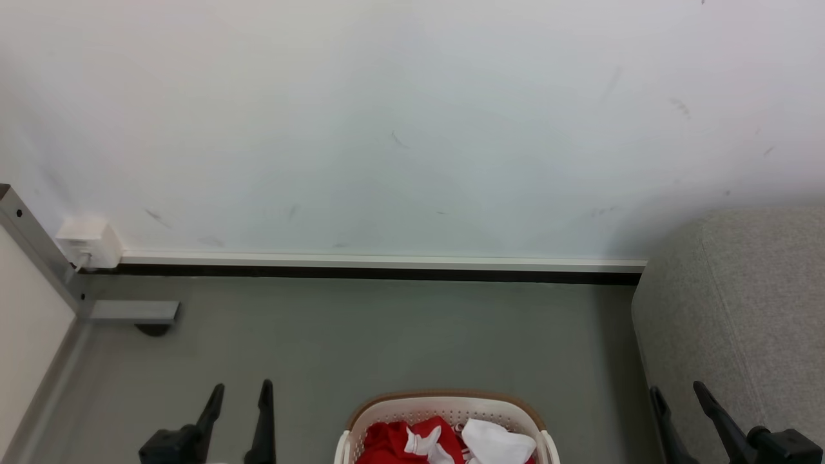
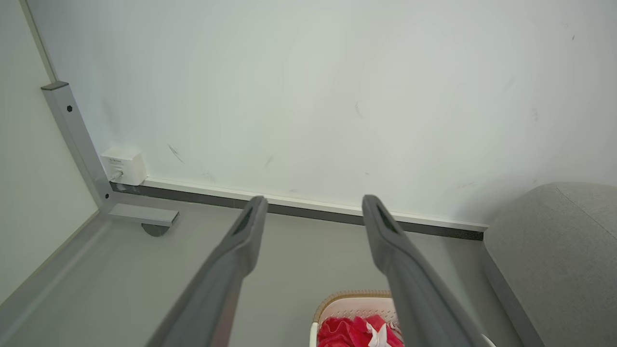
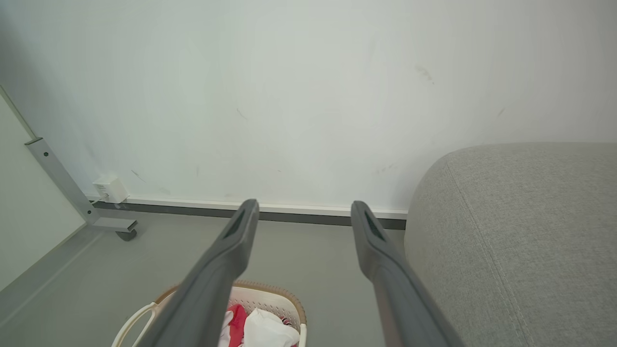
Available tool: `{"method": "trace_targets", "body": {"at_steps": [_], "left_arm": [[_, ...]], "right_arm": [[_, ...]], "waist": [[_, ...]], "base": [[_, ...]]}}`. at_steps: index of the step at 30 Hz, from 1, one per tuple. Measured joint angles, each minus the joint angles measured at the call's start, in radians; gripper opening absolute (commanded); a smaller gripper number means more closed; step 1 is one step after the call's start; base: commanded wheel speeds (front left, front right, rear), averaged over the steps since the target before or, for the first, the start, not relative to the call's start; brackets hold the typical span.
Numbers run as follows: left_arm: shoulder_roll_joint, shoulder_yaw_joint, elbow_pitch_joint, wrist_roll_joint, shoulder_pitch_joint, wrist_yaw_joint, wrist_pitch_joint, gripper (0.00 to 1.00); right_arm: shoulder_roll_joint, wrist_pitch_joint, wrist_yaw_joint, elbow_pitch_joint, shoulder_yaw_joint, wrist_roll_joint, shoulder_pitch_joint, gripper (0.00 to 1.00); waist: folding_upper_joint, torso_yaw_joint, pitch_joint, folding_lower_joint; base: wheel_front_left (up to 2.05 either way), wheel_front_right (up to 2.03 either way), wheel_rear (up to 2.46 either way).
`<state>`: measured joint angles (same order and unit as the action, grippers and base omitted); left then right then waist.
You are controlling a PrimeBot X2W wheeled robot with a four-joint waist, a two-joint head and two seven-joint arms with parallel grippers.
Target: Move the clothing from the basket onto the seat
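The cream basket [image 1: 445,405] with its brown rim sits on the floor at the bottom middle of the head view, cut off by the frame edge. Red clothing [image 1: 393,441] with white trim lies inside it beside a white piece [image 1: 496,441]. The grey woven seat [image 1: 741,309] fills the right side. My left gripper [image 1: 240,388] stands open to the left of the basket, nothing between its fingers. My right gripper [image 1: 678,389] is open over the seat's front edge, right of the basket. The basket [image 2: 354,303] and clothing [image 2: 347,332] also appear low in the left wrist view, the seat [image 3: 520,231] in the right wrist view.
A white wall with a baseboard [image 1: 380,263] runs across the back. At the left a grey metal frame leg [image 1: 38,251] with a foot [image 1: 132,312] stands by a pale panel, with a white wall socket [image 1: 89,242] beside it. Grey floor [image 1: 387,335] lies between basket and wall.
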<state>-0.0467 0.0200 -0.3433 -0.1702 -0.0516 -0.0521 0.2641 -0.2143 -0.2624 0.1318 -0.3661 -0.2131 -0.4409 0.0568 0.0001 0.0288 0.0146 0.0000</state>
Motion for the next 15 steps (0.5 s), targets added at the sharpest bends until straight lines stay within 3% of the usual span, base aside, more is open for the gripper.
{"method": "trace_targets", "body": {"at_steps": [15], "left_arm": [[-0.001,0.018,-0.014,0.016,-0.003,-0.009,0.000,1.00]], "right_arm": [[0.007,0.000,0.000,0.011,-0.012,-0.013,0.024,1.00]], "waist": [[-0.0001,-0.059,-0.023,0.0000]], "base": [[0.00,0.00,0.00]]}}
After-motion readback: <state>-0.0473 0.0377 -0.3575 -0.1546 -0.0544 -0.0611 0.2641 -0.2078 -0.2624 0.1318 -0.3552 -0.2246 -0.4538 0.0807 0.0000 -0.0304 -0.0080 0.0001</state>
